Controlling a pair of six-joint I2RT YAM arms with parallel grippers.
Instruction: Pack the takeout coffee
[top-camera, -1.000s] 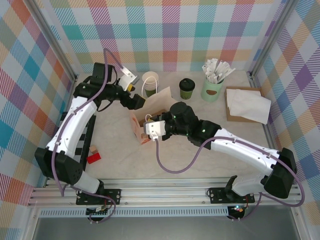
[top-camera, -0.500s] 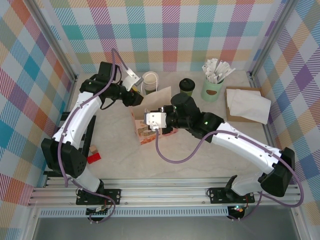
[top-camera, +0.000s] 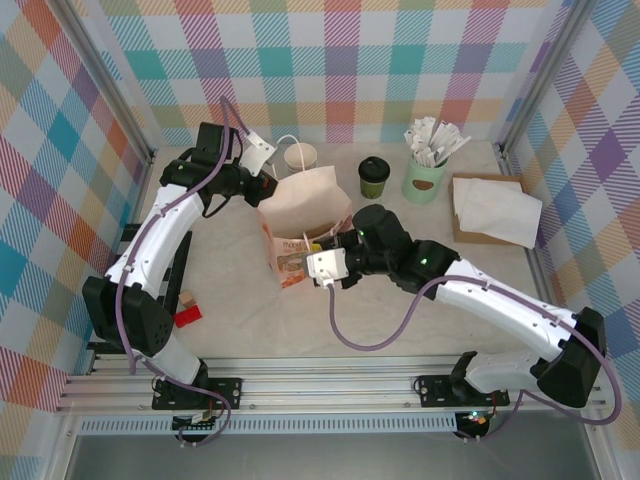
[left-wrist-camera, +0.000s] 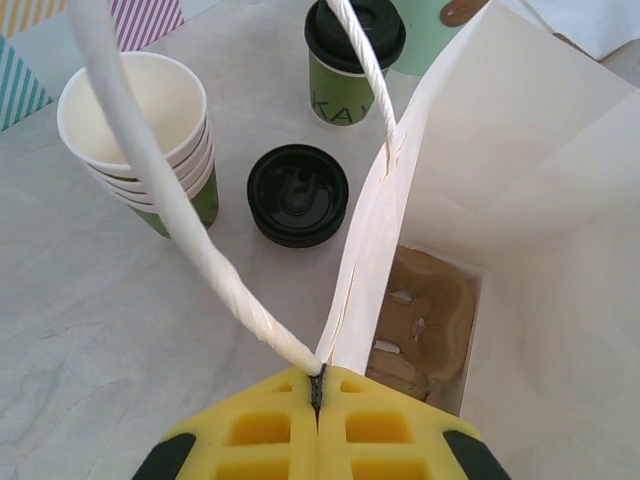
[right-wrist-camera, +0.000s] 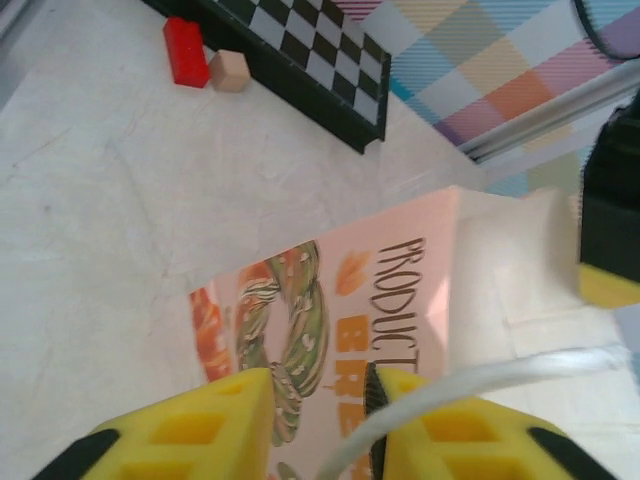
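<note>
My left end effector (left-wrist-camera: 318, 392) is pinched fully closed on the paper bag (top-camera: 300, 215) at its far-left rim, where the white cord handle (left-wrist-camera: 165, 200) joins. My right end effector (right-wrist-camera: 318, 405) is partly open and grips nothing. The bag's near cord (right-wrist-camera: 480, 385) lies against one finger. The takeout coffee (top-camera: 374, 177) stands on the surface (top-camera: 240, 320), right of the bag.

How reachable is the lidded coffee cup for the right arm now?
Probably yes: the cup stands in the open beyond the right gripper, nothing between, though the bag handle runs between its fingers.
</note>
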